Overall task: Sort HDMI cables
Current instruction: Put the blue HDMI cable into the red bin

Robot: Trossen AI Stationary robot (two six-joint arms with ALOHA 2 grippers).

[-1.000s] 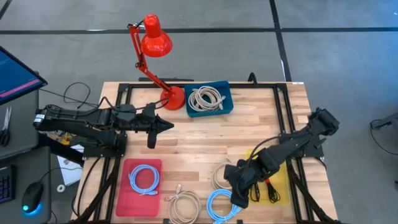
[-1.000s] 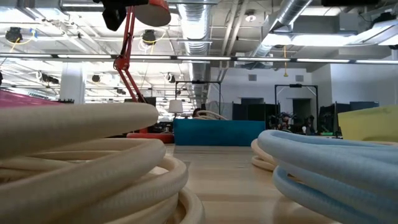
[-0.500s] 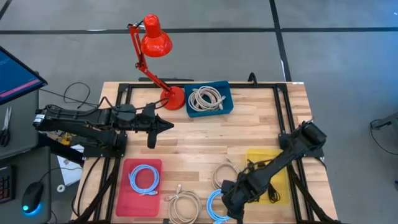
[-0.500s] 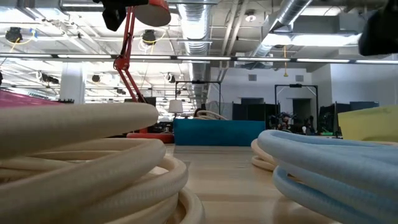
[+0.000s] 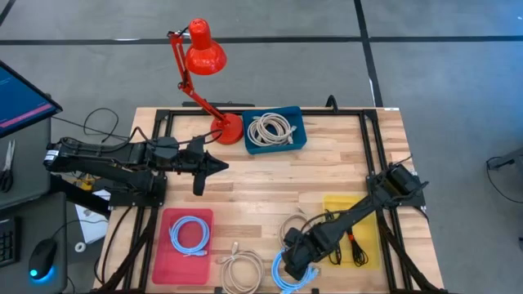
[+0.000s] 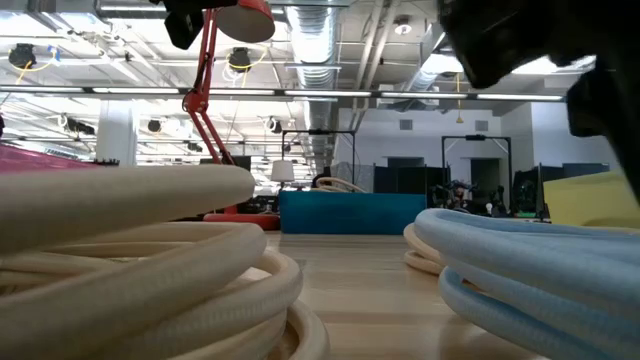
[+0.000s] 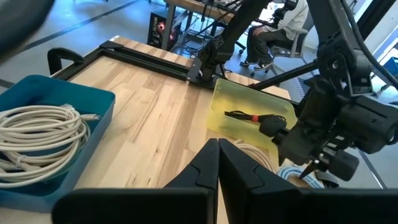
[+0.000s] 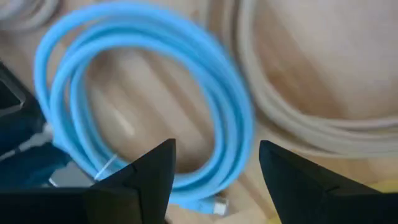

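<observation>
Wood table (image 5: pixel 327 167) (industrial room behind), right pincer (image 8: pixel 214 168) wide over blue coil (image 8: pixel 149 106).

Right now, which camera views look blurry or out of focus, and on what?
Right wrist view: the light-blue coil between the right tool's open fingers is motion-smeared. Low view: the beige coil and blue coil up close are soft, the room behind sharp. High view: crisp.

A wooden table (image 5: pixel 327 167) is carrying a red lamp (image 5: pixel 204 57), blue tray (image 5: pixel 296 139), red tray (image 5: pixel 167 257), yellow tray (image 5: pixel 369 237) and loose coils (image 5: pixel 241 268).
</observation>
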